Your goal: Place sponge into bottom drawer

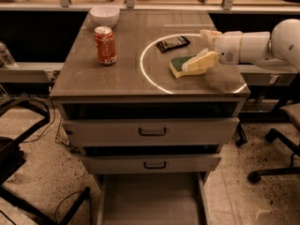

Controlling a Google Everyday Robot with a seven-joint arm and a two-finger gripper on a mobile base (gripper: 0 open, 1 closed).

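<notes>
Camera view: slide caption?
Gripper at the sponge on the cabinet top; bottom drawer open below.

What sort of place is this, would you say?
Probably an office or lab workspace: a drawer cabinet, a wheeled chair on a speckled floor, and a long bench behind. The gripper is over the sponge on the cabinet top.

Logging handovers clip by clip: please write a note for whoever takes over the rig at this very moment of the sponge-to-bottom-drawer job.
Tool: open, at the right side of the tabletop, one finger over the sponge's right end, not closed on it.
Sponge: lies on the tabletop inside the light ring, just in front of the black packet.
Bottom drawer: pulled out, sponge not in it.
Done: drawer open, tool at the sponge.
Left: grasp, lift, carry down, release in the drawer.
</notes>
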